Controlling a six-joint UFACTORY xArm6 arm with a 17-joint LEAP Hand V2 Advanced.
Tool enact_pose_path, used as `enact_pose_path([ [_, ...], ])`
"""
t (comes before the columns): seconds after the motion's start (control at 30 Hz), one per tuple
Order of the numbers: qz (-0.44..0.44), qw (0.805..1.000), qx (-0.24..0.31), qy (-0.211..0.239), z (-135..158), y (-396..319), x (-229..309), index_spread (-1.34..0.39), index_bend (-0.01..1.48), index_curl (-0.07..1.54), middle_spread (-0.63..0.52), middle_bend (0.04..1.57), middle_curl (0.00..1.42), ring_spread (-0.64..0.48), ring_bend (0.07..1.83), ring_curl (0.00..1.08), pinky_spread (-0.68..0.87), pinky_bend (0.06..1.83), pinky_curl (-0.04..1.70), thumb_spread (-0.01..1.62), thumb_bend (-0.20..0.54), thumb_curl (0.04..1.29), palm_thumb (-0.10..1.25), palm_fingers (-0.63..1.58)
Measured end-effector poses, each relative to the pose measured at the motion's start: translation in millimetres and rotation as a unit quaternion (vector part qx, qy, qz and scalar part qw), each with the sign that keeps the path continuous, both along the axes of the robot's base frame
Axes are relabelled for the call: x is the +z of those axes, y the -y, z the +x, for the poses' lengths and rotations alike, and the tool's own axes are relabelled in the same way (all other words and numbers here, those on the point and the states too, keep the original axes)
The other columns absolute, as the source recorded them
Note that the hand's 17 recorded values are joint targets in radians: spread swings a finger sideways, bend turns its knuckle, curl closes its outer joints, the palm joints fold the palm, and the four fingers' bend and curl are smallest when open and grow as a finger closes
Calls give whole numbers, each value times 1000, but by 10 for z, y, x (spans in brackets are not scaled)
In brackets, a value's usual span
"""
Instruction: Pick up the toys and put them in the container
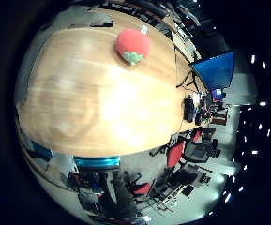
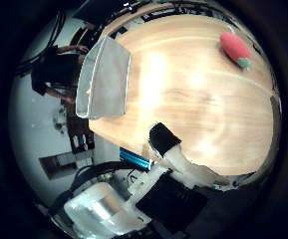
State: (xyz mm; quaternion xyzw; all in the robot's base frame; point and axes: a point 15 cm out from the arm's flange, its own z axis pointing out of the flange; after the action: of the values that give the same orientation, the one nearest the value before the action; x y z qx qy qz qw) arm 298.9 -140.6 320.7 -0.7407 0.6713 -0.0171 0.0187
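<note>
A red toy with a green end, like a strawberry [image 1: 132, 44], lies on the light wooden table [image 1: 88, 94] near its far edge. It also shows in the right thumb side palm view [image 2: 235, 48], small and far from the palm. A clear, grey-looking rectangular container [image 2: 106, 78] stands at one end of the table, well away from the toy. My hand [image 2: 168, 159] is high above the table's near edge. One white finger with a black tip [image 2: 161, 134] reaches out straight over the wood, touching nothing.
Red office chairs [image 1: 175, 153] and a blue bin [image 1: 97, 161] stand on the floor beside the table. A blue screen [image 1: 215, 67] is off the table's end. A person in dark clothes is behind the container.
</note>
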Motion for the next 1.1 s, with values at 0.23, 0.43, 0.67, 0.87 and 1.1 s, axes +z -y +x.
enact_pose_path([
  [0.23,14,1000,-15,-17,502,241,-19,-460,160,285,-160,211,363,-134,545,234,287,753,133,985,-24,290,387,311],
  [0.43,19,999,-33,-25,1037,513,-58,-451,162,286,-154,210,363,-123,533,228,280,764,128,980,-22,298,437,285],
  [0.67,28,998,-47,-44,1466,764,-342,-443,167,291,-144,203,363,-117,523,226,256,764,125,970,-26,302,473,254],
  [0.87,41,994,-69,-70,1536,998,-704,-429,162,290,-131,201,364,-101,510,226,257,767,125,970,-28,302,479,222],
  [1.1,51,991,-92,-85,1578,1266,-996,-423,164,291,-114,195,362,-84,499,229,263,772,129,971,-27,300,485,196],
])
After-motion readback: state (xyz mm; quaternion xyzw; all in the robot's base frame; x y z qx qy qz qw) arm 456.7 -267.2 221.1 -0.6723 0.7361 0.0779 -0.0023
